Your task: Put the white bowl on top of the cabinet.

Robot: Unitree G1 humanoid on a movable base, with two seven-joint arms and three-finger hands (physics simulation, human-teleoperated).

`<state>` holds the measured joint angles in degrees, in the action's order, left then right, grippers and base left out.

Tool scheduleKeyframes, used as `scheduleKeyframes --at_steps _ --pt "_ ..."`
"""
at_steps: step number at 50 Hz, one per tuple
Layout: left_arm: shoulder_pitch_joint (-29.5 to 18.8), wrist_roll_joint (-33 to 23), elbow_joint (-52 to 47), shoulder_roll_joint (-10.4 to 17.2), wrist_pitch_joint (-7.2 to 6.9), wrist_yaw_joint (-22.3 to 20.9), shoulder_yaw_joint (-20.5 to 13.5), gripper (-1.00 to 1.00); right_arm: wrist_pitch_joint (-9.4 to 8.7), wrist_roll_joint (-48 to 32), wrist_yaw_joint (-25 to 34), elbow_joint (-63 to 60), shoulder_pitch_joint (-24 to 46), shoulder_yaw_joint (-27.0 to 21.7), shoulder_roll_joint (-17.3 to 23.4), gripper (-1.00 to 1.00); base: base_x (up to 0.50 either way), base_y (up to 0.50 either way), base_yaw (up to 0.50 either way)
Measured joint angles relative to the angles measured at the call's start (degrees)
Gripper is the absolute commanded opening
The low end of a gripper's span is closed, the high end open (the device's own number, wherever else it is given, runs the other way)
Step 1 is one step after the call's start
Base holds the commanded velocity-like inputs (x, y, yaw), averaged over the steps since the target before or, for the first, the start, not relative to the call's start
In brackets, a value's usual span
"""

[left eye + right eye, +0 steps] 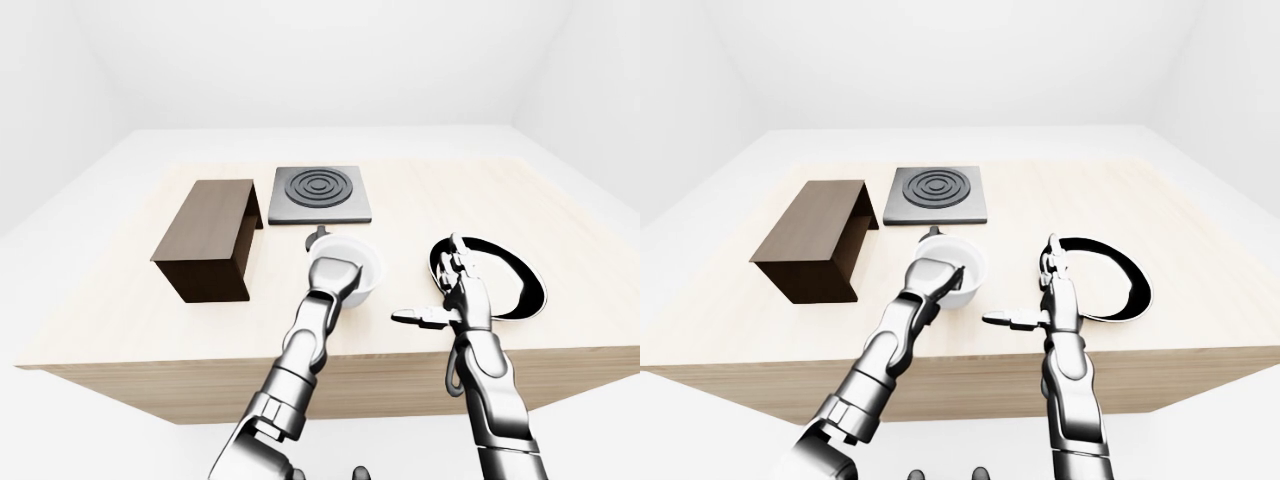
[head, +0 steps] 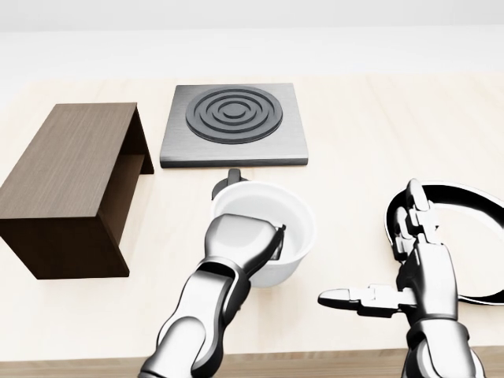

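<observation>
The white bowl (image 2: 295, 224) is in the middle of the wooden table (image 2: 354, 142) and looks to rest on it. My left hand (image 2: 246, 236) comes up from below and its fingers close over the bowl's near rim, with one dark fingertip (image 2: 233, 178) showing inside the bowl. The dark brown cabinet (image 2: 67, 169), a box with an open side, stands to the left of the bowl, with its flat top bare. My right hand (image 2: 390, 264) is open and empty to the right of the bowl, thumb pointing towards it, not touching it.
A grey hob plate with dark rings (image 2: 234, 122) lies above the bowl in the head view. A white pan with a black rim (image 2: 472, 206) lies at the right, just behind my right hand. The table's near edge (image 1: 400, 360) runs below both arms.
</observation>
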<state>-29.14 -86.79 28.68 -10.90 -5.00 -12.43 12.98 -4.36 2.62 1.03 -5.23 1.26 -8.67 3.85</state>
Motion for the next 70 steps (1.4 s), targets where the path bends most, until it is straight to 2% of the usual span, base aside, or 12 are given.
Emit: scheduleKeyframes --at_steps 21,36,51,70 --pt "-2.41 3.98 -11.1 1.35 0.0 -2.79 -2.67 -1.0 0.88 -0.6 -0.15 0.69 -0.2 0.51 -0.25 1.0 0.0 0.0 0.0" --pt "-5.91 6.03 -14.24 3.97 0.0 -5.28 -4.52 -1.0 1.1 -0.9 -0.33 0.97 -0.17 0.79 -0.33 1.0 0.0 0.0 0.0" --pt "-9.19 2.43 -20.26 8.59 0.0 -13.43 -7.61 -1.0 1.47 -1.36 -0.49 1.27 -0.27 1.2 -0.52 1.0 0.0 0.0 0.0" --pt "-11.76 -6.17 -29.28 12.27 0.0 -24.94 -11.53 -1.0 2.12 -1.83 -0.62 1.82 -0.42 1.62 -0.7 1.0 0.0 0.0 0.0"
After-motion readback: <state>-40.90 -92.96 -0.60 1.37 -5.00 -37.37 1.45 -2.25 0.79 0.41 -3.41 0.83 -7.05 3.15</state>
